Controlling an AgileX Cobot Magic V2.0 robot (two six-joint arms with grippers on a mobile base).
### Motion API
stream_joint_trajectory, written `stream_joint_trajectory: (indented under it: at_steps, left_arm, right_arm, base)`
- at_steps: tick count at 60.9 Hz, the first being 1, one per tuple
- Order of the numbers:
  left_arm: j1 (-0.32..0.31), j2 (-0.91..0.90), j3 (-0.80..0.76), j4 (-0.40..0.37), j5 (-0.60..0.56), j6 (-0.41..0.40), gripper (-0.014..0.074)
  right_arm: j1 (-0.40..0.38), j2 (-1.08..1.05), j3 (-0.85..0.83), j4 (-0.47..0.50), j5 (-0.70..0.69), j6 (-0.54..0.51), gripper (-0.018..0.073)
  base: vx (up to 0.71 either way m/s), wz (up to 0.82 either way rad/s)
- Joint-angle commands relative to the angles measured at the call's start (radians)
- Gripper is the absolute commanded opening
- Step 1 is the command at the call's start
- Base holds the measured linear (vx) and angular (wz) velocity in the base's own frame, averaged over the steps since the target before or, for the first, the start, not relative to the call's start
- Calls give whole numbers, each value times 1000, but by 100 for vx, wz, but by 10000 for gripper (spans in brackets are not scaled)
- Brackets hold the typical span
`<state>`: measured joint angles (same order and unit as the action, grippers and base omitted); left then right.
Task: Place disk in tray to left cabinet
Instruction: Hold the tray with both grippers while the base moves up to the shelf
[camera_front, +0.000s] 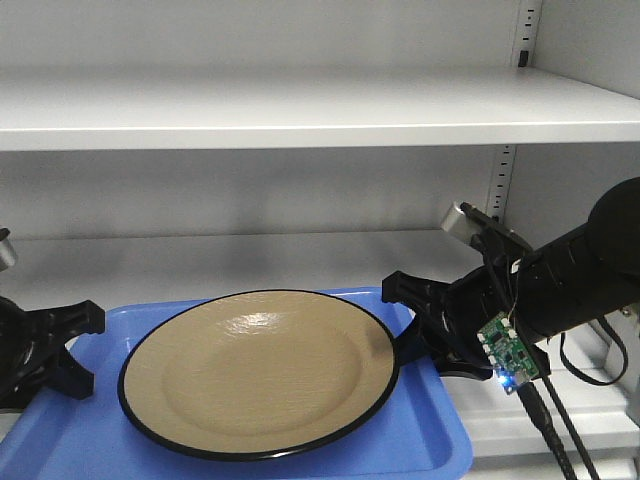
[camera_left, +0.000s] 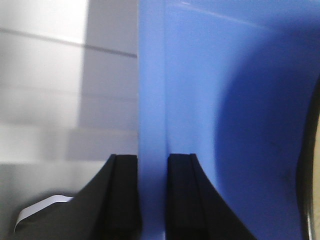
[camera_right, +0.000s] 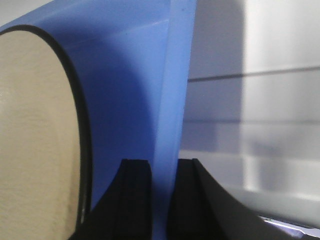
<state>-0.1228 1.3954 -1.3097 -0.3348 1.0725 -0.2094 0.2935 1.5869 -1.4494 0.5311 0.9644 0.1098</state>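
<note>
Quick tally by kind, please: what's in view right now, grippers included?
Tan disk: 1, lying in the tray
Blue tray: 1
Grippers: 2, left gripper and right gripper, each clamped on the tray's rim
Grey cabinet: 1
Total: 5

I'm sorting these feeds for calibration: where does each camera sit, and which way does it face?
Front: between the arms, facing the cabinet; disk on tray, left gripper and right gripper at its ends.
Left wrist: behind the left gripper, facing the tray rim it clamps.
Right wrist: same, mirrored, disk alongside.
Shared: all three show the tray.
</note>
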Motion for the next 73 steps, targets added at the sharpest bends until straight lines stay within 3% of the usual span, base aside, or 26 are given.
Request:
stream_joint_trajectory:
  at_steps: [1,73]
  left_arm:
    - [-23,-38,-38,-173,-56,-10,0]
    - [-23,-38,-38,-173,-57,-10,0]
  right_arm:
    - [19,-47,-40,157,-34,-14,-6]
    - [19,-47,-40,158,-56,-14,-6]
  base:
    - [16,-3]
    - [7,-1]
